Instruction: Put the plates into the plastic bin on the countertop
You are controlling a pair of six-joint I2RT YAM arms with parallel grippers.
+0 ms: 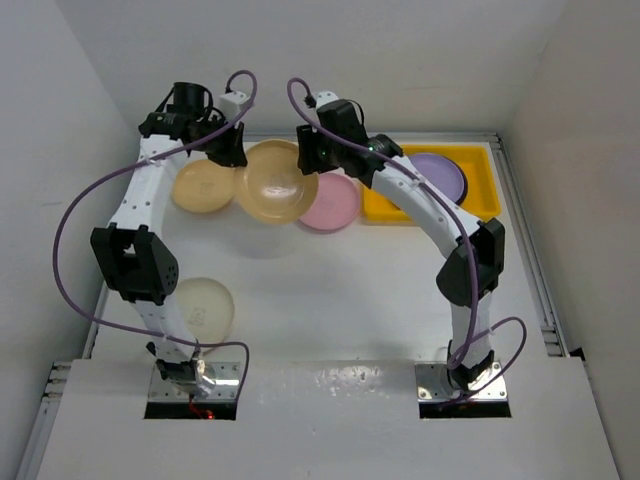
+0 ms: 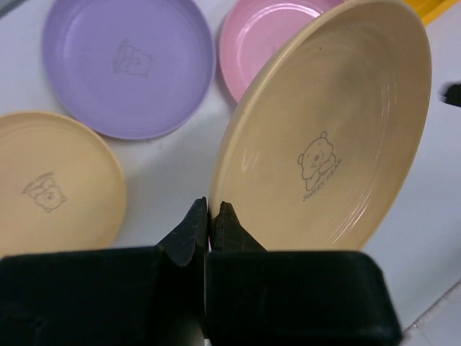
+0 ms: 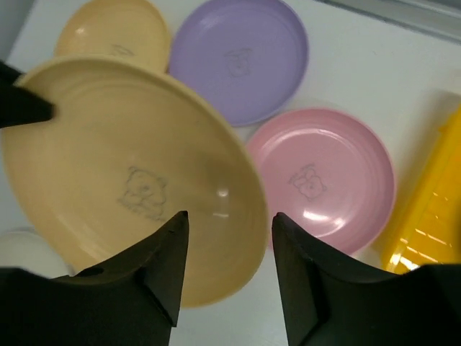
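While L gripper (image 2: 212, 210) pinches rim, yellow plate (image 2: 324, 130) tilts.

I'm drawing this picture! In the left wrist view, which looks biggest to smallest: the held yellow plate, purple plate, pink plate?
Biggest: held yellow plate, though it is nearest the camera.
Then: purple plate.
Smallest: pink plate, partly hidden.

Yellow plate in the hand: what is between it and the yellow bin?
The pink plate lies flat between the held yellow plate and the yellow bin. The right wrist view shows it clearest.
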